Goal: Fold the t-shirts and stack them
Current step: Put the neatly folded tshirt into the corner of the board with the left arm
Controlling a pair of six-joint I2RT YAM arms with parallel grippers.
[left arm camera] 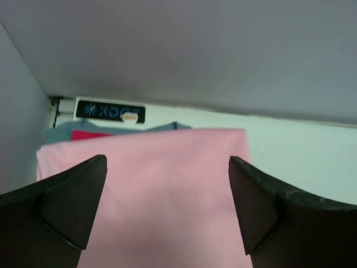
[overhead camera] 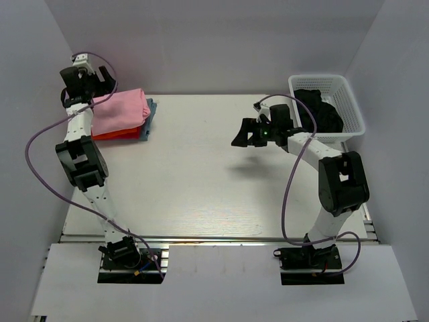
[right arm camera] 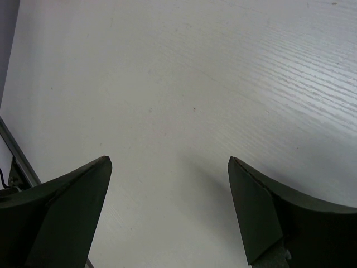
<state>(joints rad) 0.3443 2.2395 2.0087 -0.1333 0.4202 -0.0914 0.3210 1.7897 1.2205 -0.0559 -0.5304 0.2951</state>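
Observation:
A folded stack of t-shirts lies at the table's far left: a light pink t-shirt (overhead camera: 120, 111) on top, an orange-red one (overhead camera: 115, 134) under it and a grey-blue one (overhead camera: 150, 114) at the bottom. My left gripper (overhead camera: 100, 84) is open and empty, just above the stack's far left end. In the left wrist view the pink t-shirt (left arm camera: 167, 195) fills the space between the fingers (left arm camera: 67, 195), with red (left arm camera: 89, 135) and grey-blue (left arm camera: 61, 133) edges behind it. A black t-shirt (overhead camera: 322, 111) lies bunched in the white basket (overhead camera: 352, 100). My right gripper (overhead camera: 247, 136) is open and empty above the bare table (right arm camera: 195, 100).
The white basket stands at the far right corner. Grey walls close in the back and both sides. A black label (left arm camera: 110, 111) sits at the table's back edge behind the stack. Purple cables hang from both arms.

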